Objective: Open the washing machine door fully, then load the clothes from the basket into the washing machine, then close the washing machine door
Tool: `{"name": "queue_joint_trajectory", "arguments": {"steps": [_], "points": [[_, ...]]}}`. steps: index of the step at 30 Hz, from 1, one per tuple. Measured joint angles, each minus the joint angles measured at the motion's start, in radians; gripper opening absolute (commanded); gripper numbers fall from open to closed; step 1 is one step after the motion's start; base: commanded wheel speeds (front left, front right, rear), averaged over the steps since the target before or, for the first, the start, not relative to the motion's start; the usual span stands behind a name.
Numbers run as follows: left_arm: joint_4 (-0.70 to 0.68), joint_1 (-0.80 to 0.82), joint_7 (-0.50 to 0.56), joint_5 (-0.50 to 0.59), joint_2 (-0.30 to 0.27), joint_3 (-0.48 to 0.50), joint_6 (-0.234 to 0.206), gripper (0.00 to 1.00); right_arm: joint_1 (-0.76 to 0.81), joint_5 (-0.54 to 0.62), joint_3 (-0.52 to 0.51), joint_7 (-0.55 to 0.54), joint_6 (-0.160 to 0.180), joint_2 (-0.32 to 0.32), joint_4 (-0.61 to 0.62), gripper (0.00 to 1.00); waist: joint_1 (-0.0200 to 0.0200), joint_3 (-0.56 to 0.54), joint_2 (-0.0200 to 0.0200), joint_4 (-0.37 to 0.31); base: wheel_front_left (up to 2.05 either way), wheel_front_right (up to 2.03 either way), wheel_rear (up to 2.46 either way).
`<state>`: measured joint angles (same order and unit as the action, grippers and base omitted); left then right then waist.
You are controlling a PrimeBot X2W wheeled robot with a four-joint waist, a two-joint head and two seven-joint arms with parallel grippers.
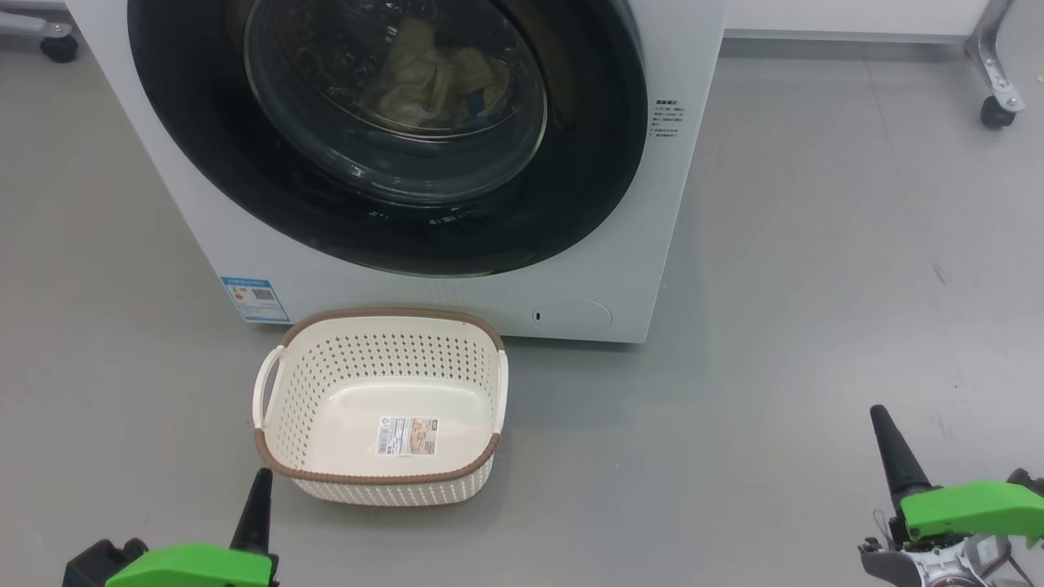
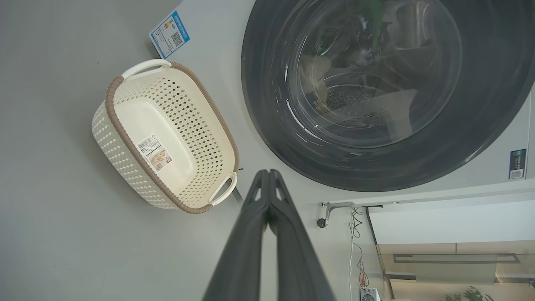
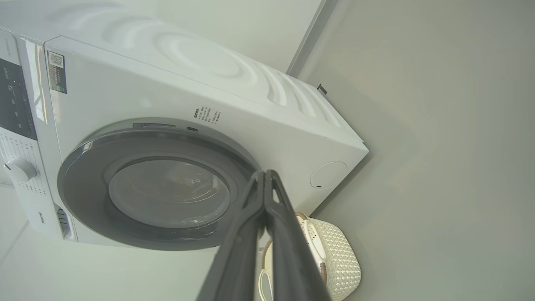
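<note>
Head view: the washing machine door (image 1: 383, 236) sits flat against the washing machine (image 1: 457, 293), and the clothes (image 1: 440, 77) are bunched up behind the glass, pale yellowish with a bit of blue. The right wrist view brings in the control strip, with one round dial (image 3: 19, 169) and a dark panel (image 3: 12, 104). The left wrist view adds a wheeled metal leg (image 2: 330, 209) and some cables (image 2: 355, 242) off to the side.

One basket (image 1: 383, 359) sits on the floor (image 1: 816, 285) just in front of the machine. It has two white handles and one label sticker (image 1: 406, 436) on its bare bottom. There's one blue sticker (image 1: 254, 298) with a QR code on the machine's front, plus a block of small print (image 1: 667, 120) beside the door. All of it is too tiny to read.

Two claws, the left claw (image 1: 263, 477) and right claw (image 1: 879, 416), both pinched fully together with tips in free air.
</note>
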<state>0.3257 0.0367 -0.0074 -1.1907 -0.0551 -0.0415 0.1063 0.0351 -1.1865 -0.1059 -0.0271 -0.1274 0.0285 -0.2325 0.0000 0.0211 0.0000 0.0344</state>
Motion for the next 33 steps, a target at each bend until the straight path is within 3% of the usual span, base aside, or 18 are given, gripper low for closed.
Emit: {"name": "queue_joint_trajectory", "arguments": {"steps": [33], "points": [[-0.038,0.02,0.094,-0.372,0.005,0.094,0.017,0.0,-0.068,-0.377,-0.009,-0.061,0.0,0.007,-0.036,0.0,0.0,-0.016,0.0,-0.031,0.0,0.0,0.0]]}}
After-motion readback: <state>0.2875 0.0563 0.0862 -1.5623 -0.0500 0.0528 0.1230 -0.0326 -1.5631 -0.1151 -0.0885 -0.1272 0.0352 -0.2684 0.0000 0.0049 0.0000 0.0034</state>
